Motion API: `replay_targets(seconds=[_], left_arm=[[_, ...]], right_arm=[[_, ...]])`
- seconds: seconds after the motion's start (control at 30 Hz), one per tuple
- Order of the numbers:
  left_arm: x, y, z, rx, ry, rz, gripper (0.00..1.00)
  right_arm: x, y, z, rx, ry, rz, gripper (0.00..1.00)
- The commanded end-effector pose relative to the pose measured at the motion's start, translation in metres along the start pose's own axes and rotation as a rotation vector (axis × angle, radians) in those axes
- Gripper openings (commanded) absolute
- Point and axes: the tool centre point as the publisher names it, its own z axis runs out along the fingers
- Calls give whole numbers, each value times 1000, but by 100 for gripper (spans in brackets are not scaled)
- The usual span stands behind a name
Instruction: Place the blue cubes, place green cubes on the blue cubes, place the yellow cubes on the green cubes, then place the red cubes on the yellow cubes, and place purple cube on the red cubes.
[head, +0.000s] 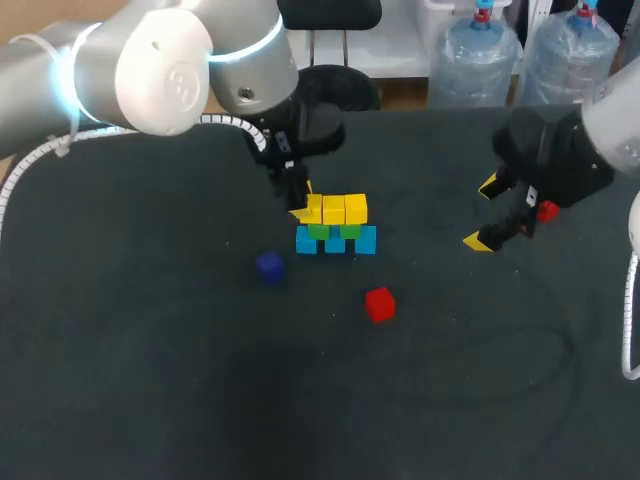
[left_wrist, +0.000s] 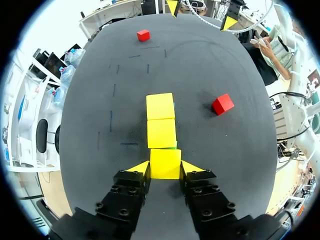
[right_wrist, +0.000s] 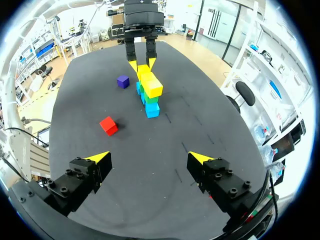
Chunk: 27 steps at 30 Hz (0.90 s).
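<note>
Three yellow cubes (head: 345, 209) top the stack (head: 337, 240), the left gripper (left_wrist: 165, 169) pinching the end yellow cube (left_wrist: 165, 160). Well apart from the stack, the right gripper (right_wrist: 150, 158) hangs spread.

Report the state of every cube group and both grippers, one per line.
Blue cubes: bottom row, on the table.
Green cubes: on the blue cubes.
Yellow cubes: top row.
End yellow cube: gripped.
Red cube: loose.
Second red cube: loose.
Purple cube: loose.
Left gripper: shut on end yellow cube.
Right gripper: open, empty.
</note>
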Motion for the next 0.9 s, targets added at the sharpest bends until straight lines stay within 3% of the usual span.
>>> replay_targets(seconds=[0.03,0.9], left_arm=[[-2,3,0,6,7,0,0],[-2,4,2,6,9,-2,0]], right_arm=[[0,-1,1,-2,-2,-1,100],[0,-1,1,-2,-2,-1,100]])
